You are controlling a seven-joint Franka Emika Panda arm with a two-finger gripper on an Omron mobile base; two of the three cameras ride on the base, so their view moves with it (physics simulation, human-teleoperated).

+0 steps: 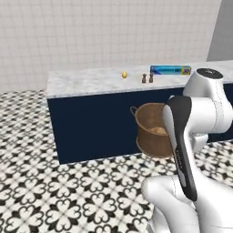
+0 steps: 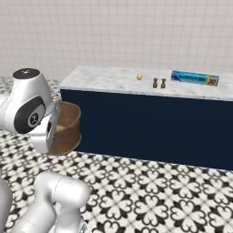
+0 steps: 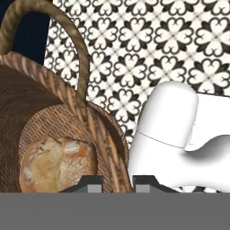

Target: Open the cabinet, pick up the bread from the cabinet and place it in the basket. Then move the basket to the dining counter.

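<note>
Left base view: I see the basket (image 1: 152, 129) carried off the floor (image 1: 68, 191), in front of the navy side of the table (image 1: 91, 79). My arm hides its right half, so I cannot see the fingers here. On the marble top sit a small yellow item (image 1: 124, 74), two dark shakers (image 1: 147, 78) and a blue box (image 1: 170, 70).

Right base view: the basket (image 2: 66, 127) hangs at the left end of the table (image 2: 104, 78), below the level of its top and near its corner. I judge the step in hand to be moving the basket onto this top. To do it well I must lift until the basket's base stands above the marble edge, then travel inward. The open marble nearest the basket lies short of the yellow item (image 2: 139, 77); I would set down there, apart from the shakers (image 2: 159, 83).

Hand view: the fingers (image 3: 114, 183) are clamped together on the basket's rim (image 3: 105, 148), one fingertip inside, one outside. The bread (image 3: 56, 164) lies in the basket, just beyond the inner fingertip. A side handle (image 3: 45, 49) arches further out. I should keep the basket level, so the bread stays put.
</note>
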